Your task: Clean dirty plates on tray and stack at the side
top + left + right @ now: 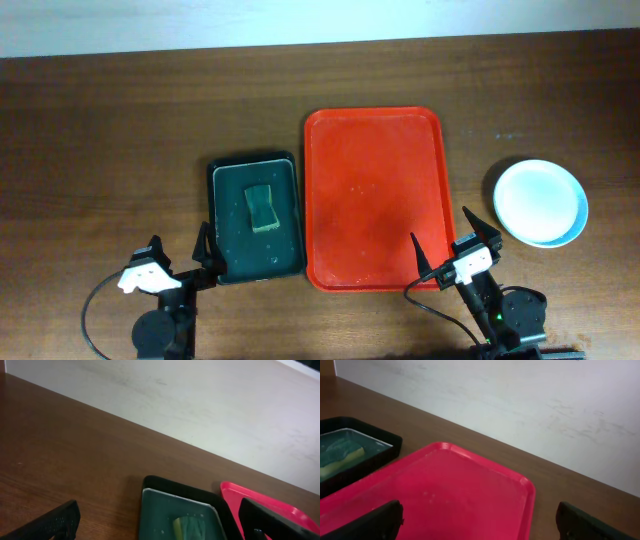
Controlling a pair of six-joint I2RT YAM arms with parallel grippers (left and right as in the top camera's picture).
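The red tray (373, 200) lies in the middle of the table with nothing on it; it also shows in the right wrist view (450, 495) and at the edge of the left wrist view (260, 502). The plates (540, 202) sit in a stack on the table to the tray's right, a white one on top of pale blue, with no smear showing. My left gripper (178, 250) is open and empty near the front edge, left of the black tray. My right gripper (452, 238) is open and empty over the red tray's front right corner.
A smaller black tray (255, 217) with a green-yellow sponge (262, 207) stands left of the red tray; it shows in the left wrist view (180, 515) too. Both arm bases stand at the front edge. A pale wall runs behind the table.
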